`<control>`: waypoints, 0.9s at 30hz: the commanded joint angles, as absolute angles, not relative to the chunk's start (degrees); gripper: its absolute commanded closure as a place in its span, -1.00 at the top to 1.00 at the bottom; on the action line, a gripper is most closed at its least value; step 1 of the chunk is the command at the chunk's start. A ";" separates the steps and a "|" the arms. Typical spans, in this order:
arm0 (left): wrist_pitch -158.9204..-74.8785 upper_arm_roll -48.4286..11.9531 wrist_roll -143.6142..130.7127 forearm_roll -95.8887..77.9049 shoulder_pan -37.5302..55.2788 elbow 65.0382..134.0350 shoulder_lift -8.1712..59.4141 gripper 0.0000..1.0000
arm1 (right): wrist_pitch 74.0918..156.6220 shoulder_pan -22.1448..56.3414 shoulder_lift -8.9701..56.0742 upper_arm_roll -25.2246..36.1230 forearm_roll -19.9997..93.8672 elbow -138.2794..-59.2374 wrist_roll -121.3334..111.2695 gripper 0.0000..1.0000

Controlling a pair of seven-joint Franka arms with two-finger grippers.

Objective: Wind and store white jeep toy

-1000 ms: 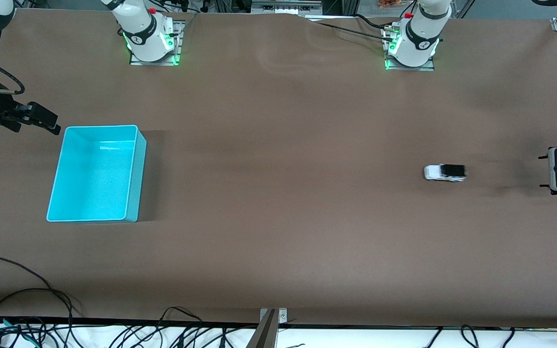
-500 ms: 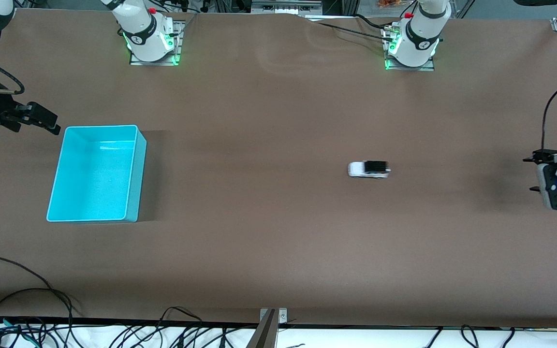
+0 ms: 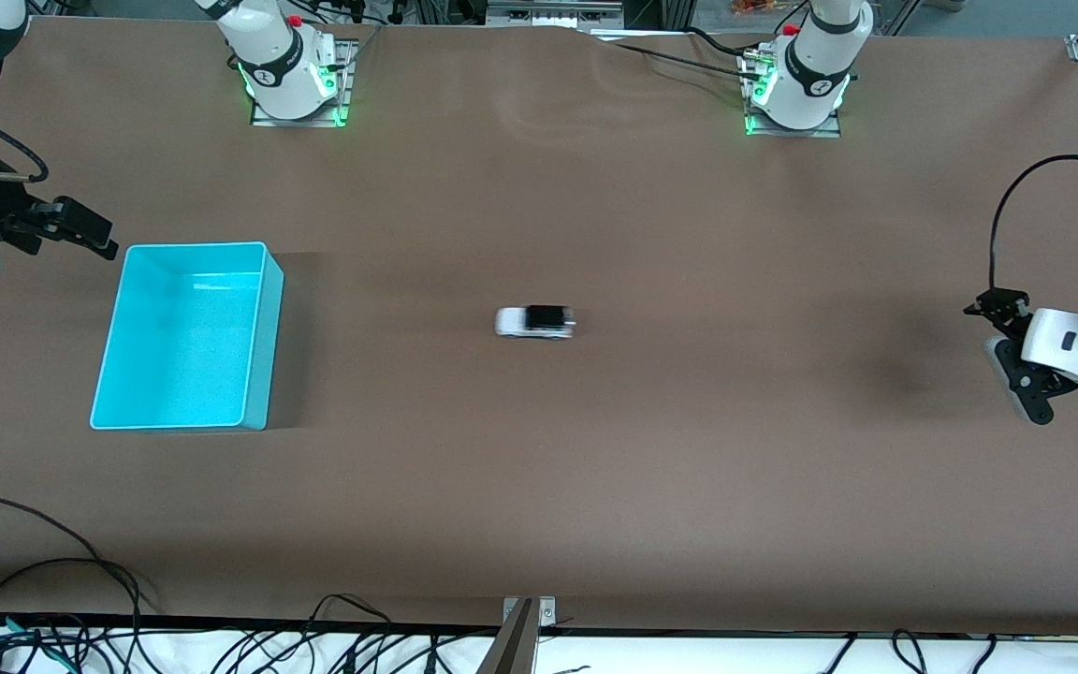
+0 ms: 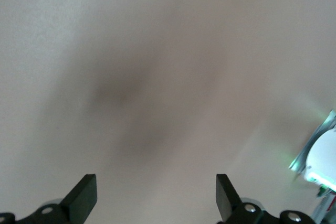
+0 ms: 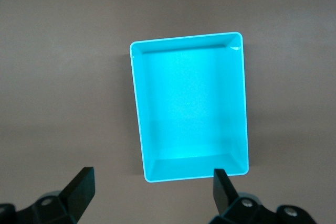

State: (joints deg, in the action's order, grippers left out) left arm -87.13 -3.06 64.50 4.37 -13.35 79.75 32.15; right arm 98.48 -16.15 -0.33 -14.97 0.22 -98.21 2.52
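A: Where is the white jeep toy (image 3: 535, 322)?

B: Near the middle of the front view, alone on the brown table (image 3: 595, 487), with nothing touching it. Its white nose points toward the right arm's end of the table and its black top toward the left arm's end. It looks smeared.

A: And the cyan bin (image 3: 185, 337)?

B: At the middle left of the front view, upright, nothing inside it, well apart from the jeep. In the right wrist view the bin (image 5: 190, 108) fills the centre of the frame.

A: The left hand?

B: The left hand (image 3: 1016, 360) hangs at the right edge of the front view, over the left arm's end of the table, tilted. Its fingers (image 4: 84, 199) stand wide apart in the left wrist view, with only blurred table between them.

A: The right hand?

B: The right hand (image 3: 80, 227) is at the left edge of the front view, in the air just above the bin's upper left corner. Its fingers (image 5: 223, 186) are spread and hold nothing.
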 commanded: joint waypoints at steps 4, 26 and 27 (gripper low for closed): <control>-79.99 -2.37 54.68 -0.96 -10.90 75.51 31.03 1.00 | 97.65 -16.35 -0.97 -14.94 1.23 -98.26 2.81 1.00; -72.68 -2.02 30.25 -2.64 -4.23 71.01 27.34 1.00 | 97.29 -15.73 1.14 -15.47 1.05 -97.73 -0.70 1.00; -72.86 -1.76 29.19 -2.38 -3.09 71.28 26.55 1.00 | 97.29 -15.56 1.23 -15.56 1.14 -97.73 -1.49 1.00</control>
